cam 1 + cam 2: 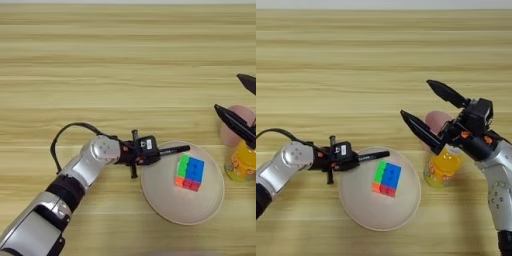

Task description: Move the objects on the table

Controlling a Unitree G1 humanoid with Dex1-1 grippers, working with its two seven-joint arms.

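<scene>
The light wooden desk with its horizontal plank grain fills the whole view. At about five o'clock on it sits a round, shallow beige plate, and a multicoloured puzzle cube lies on the plate a little right of its middle.

The left arm reaches in from the seven o'clock corner, bent at the elbow, with a black cable looping off it. The left gripper lies low and level, pointing toward three o'clock, its tip over the plate's rim at the ten o'clock side. Its jaws hold a slim black marker pen between them.

The right arm comes in from the four o'clock edge. The right gripper has its jaws spread wide, both fingers pointing toward ten o'clock. It hangs just above a small orange juice bottle, which stands upright just beside the plate at three o'clock; the cap is hidden under the gripper. A pink cup sits just behind the bottle, between the two open fingers.
</scene>
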